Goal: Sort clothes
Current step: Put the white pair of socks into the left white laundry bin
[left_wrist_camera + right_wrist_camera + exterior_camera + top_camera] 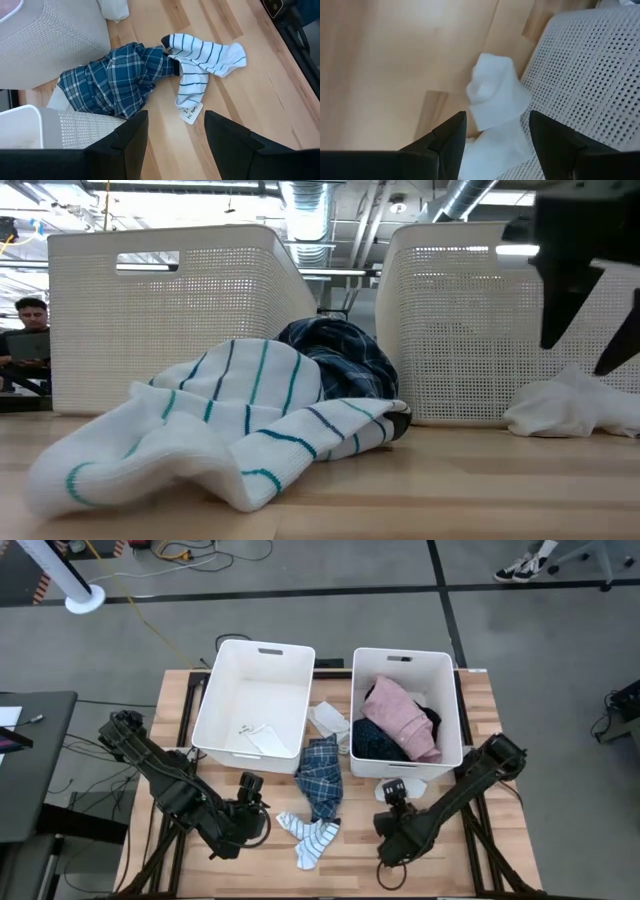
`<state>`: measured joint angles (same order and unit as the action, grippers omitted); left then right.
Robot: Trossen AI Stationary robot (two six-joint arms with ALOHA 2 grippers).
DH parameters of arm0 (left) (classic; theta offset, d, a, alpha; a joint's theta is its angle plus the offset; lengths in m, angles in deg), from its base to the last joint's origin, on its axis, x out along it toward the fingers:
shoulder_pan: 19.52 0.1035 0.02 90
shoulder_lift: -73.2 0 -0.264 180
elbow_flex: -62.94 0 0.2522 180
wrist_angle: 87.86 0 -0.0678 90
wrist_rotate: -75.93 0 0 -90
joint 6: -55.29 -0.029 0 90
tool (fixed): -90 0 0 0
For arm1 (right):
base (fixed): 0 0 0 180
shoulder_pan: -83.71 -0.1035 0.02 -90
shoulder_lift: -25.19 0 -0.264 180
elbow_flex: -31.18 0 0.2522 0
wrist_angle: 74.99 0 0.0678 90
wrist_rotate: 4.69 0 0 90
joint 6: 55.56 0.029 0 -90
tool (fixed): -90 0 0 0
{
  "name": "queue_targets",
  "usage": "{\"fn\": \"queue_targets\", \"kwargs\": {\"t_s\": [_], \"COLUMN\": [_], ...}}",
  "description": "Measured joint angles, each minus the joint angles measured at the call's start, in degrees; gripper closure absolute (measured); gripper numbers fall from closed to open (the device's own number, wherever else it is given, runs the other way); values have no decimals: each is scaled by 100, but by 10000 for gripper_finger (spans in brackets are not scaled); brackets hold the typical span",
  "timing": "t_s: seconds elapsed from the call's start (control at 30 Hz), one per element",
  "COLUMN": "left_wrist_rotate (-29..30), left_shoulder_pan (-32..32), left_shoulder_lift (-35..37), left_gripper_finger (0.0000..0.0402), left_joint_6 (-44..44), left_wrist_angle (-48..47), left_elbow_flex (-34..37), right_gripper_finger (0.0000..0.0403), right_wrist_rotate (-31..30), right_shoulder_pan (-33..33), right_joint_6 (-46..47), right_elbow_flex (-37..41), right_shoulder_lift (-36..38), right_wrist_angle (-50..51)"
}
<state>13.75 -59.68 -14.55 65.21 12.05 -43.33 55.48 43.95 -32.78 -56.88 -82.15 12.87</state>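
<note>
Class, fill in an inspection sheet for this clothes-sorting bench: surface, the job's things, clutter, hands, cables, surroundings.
Surface: wooden table, bare at the front.
Job's things: blue plaid garment and striped socks lie between the arms; white sock against the right tub; another white piece between the tubs; pink garment and dark clothes in the right tub; small white pieces in the left tub.
Clutter: nothing seen.
Hands: left hand open, empty, near the plaid; right hand open, empty, over the white sock.
Cables: yellow cable on the floor.
Surroundings: seated person behind the table.
</note>
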Motion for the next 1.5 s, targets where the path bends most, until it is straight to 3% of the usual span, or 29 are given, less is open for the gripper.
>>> {"fn": "queue_targets", "kwargs": {"t_s": [0.27, 0.43, 0.63, 0.8, 0.9, 1.17, 1.33, 1.5], "left_wrist_rotate": [55, -52, -56, 4, 310, 1595, 2131, 2208], "left_shoulder_pan": [-15, -42, -162, -281, -359, -468, -439, -320], "left_shoulder_lift": [-2, -3, -2, -2, -2, -2, 7, 2], "left_gripper_finger": [214, 214, 214, 214, 214, 214, 214, 214], "left_joint_6": [44, 129, 252, 326, 346, 413, 56, -862], "left_wrist_angle": [186, 305, 343, 372, 449, 673, 1846, 4017], "left_elbow_flex": [354, 745, 916, 920, 922, 922, 1323, 2202], "right_gripper_finger": [170, 192, 260, 348, 391, 399, 401, 402], "right_wrist_rotate": [-84, -56, 323, 601, 686, 378, -5, -490], "right_shoulder_pan": [365, 544, 733, 745, 689, 428, 163, -227], "right_joint_6": [-181, -309, -202, -105, -16, 382, 391, 89], "right_elbow_flex": [187, 419, 824, 843, 662, -113, -605, -851], "right_shoulder_lift": [-365, -530, -535, -525, -456, 129, 664, 1191], "right_wrist_angle": [-228, -531, -853, -953, -891, -881, -1091, -1614]}}
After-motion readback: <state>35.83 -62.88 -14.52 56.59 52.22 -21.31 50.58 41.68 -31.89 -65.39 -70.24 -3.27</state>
